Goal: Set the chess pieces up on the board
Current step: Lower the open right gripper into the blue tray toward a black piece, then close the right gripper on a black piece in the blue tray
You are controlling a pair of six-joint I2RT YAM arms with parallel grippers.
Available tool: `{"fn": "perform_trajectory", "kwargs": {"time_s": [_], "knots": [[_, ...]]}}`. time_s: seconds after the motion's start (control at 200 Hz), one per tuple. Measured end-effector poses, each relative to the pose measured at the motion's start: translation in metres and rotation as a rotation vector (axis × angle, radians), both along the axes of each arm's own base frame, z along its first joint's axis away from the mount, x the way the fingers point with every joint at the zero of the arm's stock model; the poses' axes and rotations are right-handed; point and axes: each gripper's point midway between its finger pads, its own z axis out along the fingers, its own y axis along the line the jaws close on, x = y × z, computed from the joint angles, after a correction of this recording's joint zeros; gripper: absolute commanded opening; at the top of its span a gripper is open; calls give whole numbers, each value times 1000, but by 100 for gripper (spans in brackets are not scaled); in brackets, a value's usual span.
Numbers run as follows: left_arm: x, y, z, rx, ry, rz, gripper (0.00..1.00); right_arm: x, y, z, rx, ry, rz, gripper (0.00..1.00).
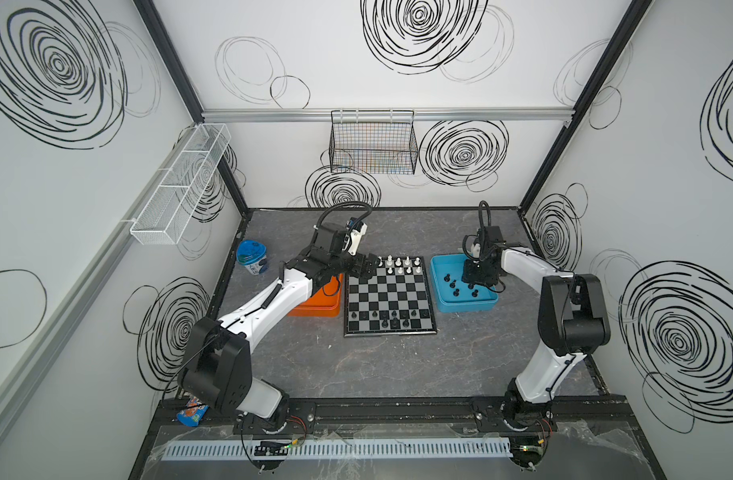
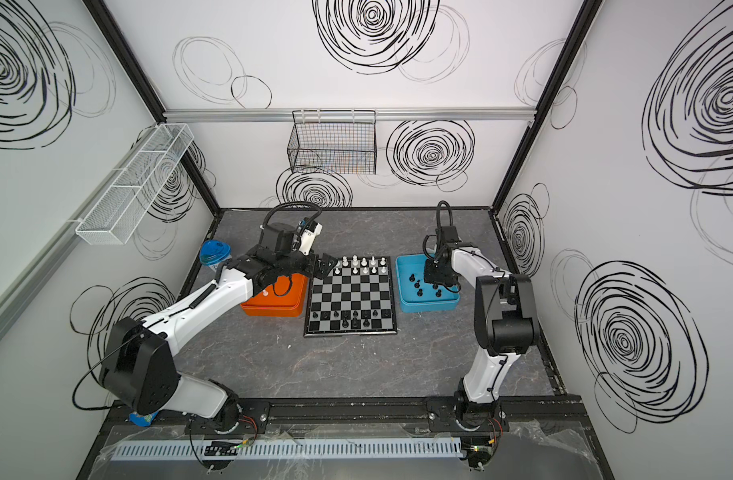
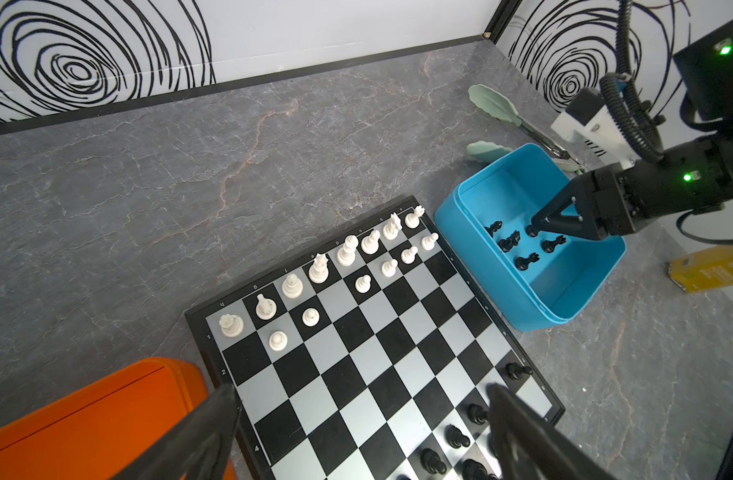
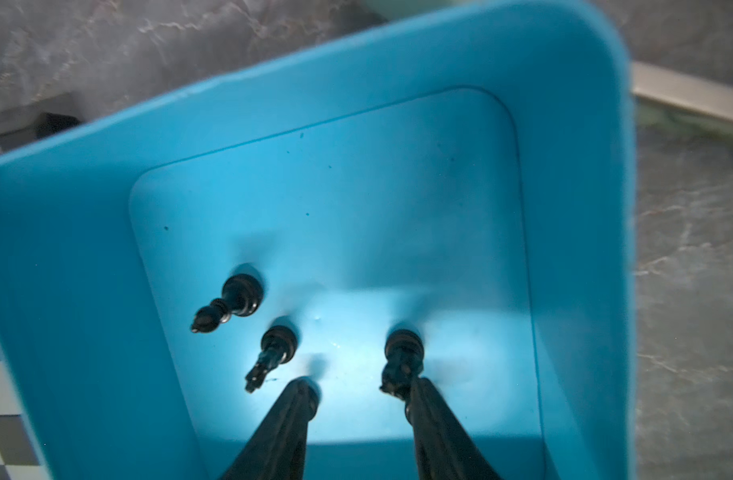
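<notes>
The board lies mid-table. White chess pieces fill much of its two far rows, and black chess pieces stand on the near rows. My left gripper hovers wide open over the board's far left corner, holding nothing. My right gripper reaches down into the blue tray, open with nothing between its fingers. Several black pieces stand in that tray, and one sits right beside a fingertip.
An orange tray left of the board holds a white piece. A blue-lidded cup stands far left. Pale green tongs lie behind the blue tray, and a yellow box lies to its right.
</notes>
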Motion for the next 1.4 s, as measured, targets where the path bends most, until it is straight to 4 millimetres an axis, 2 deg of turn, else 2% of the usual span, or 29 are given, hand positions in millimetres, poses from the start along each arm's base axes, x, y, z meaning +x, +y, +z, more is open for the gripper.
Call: {"fn": "perform_trajectory", "kwargs": {"time_s": [0.115, 0.285, 0.665, 1.006, 1.401], "knots": [[1, 1, 0, 1, 0, 3, 97, 5, 3, 6, -9, -19, 3, 48], [1, 2, 0, 2, 0, 7, 97, 7, -4, 6, -46, -18, -14, 49], [3, 6, 0, -1, 3, 19, 97, 4, -23, -6, -82, 22, -40, 41], [4, 7, 0, -3, 4, 23, 97, -4, -24, -19, -75, 58, -32, 33], [4, 7, -4, 0, 12, 25, 97, -5, -22, -21, -65, 63, -19, 19]]}}
